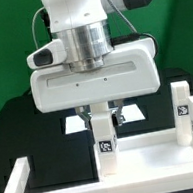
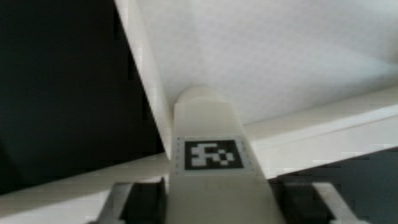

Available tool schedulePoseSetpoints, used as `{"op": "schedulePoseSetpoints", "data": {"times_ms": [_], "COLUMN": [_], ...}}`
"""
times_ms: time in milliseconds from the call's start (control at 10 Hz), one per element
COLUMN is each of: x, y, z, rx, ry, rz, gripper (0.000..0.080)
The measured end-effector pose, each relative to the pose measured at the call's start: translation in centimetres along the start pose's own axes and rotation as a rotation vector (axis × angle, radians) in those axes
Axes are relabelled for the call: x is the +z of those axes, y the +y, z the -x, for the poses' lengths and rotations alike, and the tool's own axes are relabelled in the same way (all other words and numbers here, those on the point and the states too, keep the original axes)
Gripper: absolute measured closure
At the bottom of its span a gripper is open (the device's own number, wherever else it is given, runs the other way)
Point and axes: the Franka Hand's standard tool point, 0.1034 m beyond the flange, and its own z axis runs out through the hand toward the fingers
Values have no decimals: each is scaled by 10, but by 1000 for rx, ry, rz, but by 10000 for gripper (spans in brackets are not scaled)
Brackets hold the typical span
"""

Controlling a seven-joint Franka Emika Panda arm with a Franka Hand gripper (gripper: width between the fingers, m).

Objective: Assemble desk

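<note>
Your robot arm hangs straight down over the black surface, and its big white wrist block fills the middle of the exterior view. Under the block, the fingers sit on either side of 1 short white leg. That leg stands upright and has a black-and-white tag on its front face. In the wrist view you see the same leg from above, with its tag facing the camera and a dark finger pad just beside each side of it. The fingers look pulled in around the leg, but you cannot tell from these pictures if they press it hard or only sit next to it. The leg's foot is at the white tabletop panel, which lies flat at the front of the exterior view with a raised rim around it. In the wrist view the panel shows as a wide pale sheet behind the leg, with black surface beside it. On the exterior view's right, 2 more legs with tags stand upright close together, one nearer the panel's far edge and the other nearer its front edge. A green wall is behind everything.
</note>
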Motion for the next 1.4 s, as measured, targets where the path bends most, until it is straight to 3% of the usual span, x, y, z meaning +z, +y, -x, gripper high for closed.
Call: {"op": "schedulePoseSetpoints", "data": {"times_ms": [400, 600, 800, 1000, 1100, 1200, 1300, 1400], "x": [0, -3, -3, -1, -1, -1, 3, 4], "y": [0, -3, -4, -5, -5, -4, -2, 0], "z": [-2, -3, -7, -6, -6, -5, -2, 0], "rx": [718, 931, 1099, 1135, 1111, 1019, 776, 569], "ry": [-25, -50, -82, -85, -83, -75, -56, -57], "rz": [-79, -81, -67, -63, -64, -62, -54, -57], "gripper": [507, 506, 506, 506, 419, 283, 178, 178]}}
